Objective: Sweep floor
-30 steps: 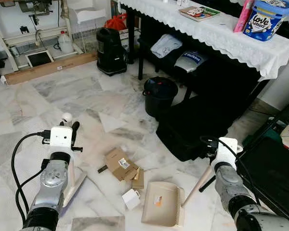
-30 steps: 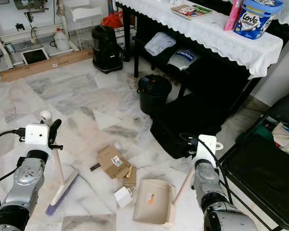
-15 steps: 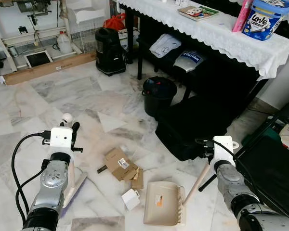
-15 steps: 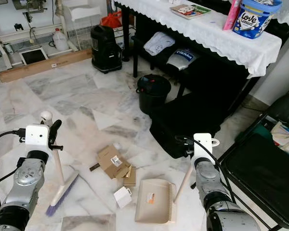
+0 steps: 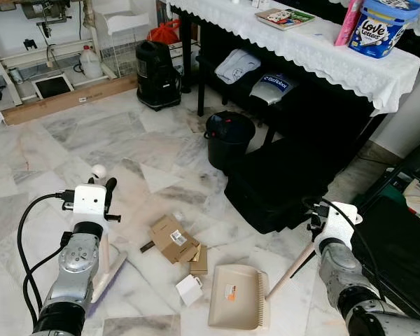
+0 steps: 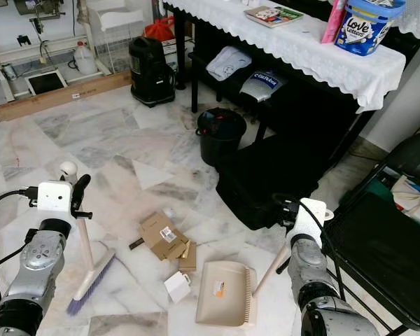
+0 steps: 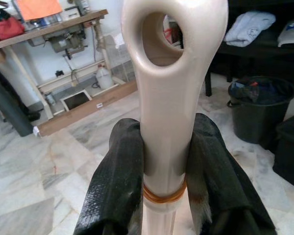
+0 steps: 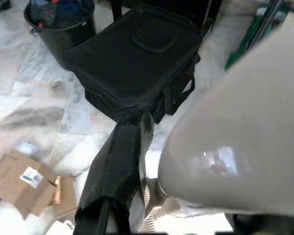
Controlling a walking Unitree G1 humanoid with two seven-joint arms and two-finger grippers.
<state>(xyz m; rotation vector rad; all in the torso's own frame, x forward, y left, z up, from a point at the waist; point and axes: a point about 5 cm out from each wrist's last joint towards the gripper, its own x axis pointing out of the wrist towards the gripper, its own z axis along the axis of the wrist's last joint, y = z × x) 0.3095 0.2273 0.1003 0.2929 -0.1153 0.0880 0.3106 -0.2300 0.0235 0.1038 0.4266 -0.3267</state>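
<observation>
The black bin [image 5: 231, 135] holds dark rubbish. My left gripper [image 7: 162, 161] clenches the broom handle [image 7: 166, 117]; my right gripper [image 6: 288, 257] grasps the dustpan [image 6: 224, 294] handle, now leaning further right.

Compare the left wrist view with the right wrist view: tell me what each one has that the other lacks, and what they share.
Left wrist view alone: the left gripper shut on the broom handle just below its hang hole, with a workbench and a white jug behind. Right wrist view alone: a black finger beside the blurred pale dustpan handle, the black bag, and cardboard scraps on the floor. Shared: the black bin and the marble floor.
</observation>
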